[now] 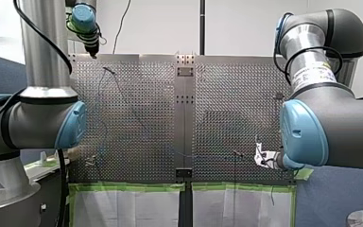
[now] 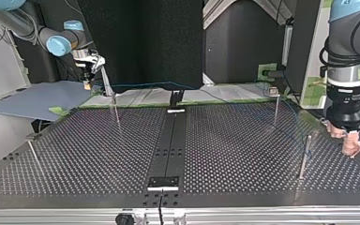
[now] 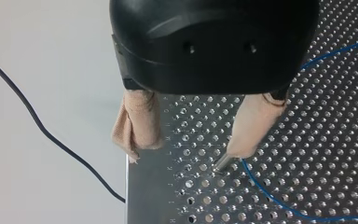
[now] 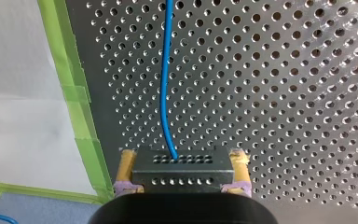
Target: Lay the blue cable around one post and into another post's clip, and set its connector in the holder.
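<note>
**Right wrist view.** The right hand [image 4: 179, 181] was clamped on the connector [image 4: 179, 168], whose long axis lay crosswise between the pads. The cable [image 4: 164, 84] ran straight ahead from the connector over the worktop [image 4: 284, 93].

**Left wrist view.** The left hand [image 3: 184, 149] was spread wide and empty. The cable passed just beside one pad [image 3: 254, 121], outside the gap.

**Top view.** The right hand was at the far left edge and the left hand at the right, near a post [image 2: 308, 140]. The connector was therefore probably the right arm's to place. The holder could not be identified with certainty.
</note>
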Action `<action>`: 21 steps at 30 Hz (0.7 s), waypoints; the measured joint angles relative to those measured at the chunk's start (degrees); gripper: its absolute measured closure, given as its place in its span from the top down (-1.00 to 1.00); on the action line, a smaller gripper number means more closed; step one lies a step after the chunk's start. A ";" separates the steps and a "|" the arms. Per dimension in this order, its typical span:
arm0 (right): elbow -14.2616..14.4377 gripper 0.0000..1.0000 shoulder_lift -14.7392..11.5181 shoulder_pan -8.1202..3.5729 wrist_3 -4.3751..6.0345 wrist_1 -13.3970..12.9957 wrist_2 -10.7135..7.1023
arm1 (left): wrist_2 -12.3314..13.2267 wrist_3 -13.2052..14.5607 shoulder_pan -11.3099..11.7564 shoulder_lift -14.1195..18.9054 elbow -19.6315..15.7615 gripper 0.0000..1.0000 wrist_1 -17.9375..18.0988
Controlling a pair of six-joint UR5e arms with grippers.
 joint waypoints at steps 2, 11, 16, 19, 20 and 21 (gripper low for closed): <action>0.00 -1.00 0.00 0.01 0.00 0.00 0.00 | 0.06 0.05 0.01 -0.01 0.04 1.00 0.00; -0.01 -1.00 0.00 0.04 0.00 0.01 0.00 | 0.17 0.08 0.02 0.00 0.07 1.00 -0.02; 0.01 -1.00 -0.01 0.04 0.00 0.00 0.00 | 0.13 0.08 -0.02 0.06 0.07 1.00 -0.02; 0.00 -1.00 -0.01 0.04 0.00 0.01 -0.01 | 0.12 0.06 -0.01 0.13 0.07 1.00 0.03; 0.01 -1.00 -0.01 0.04 0.00 0.01 -0.01 | 0.23 -0.02 -0.03 0.14 0.07 1.00 0.08; 0.01 -1.00 0.00 0.04 0.00 0.01 0.00 | 0.46 -0.19 -0.05 0.14 0.07 1.00 0.15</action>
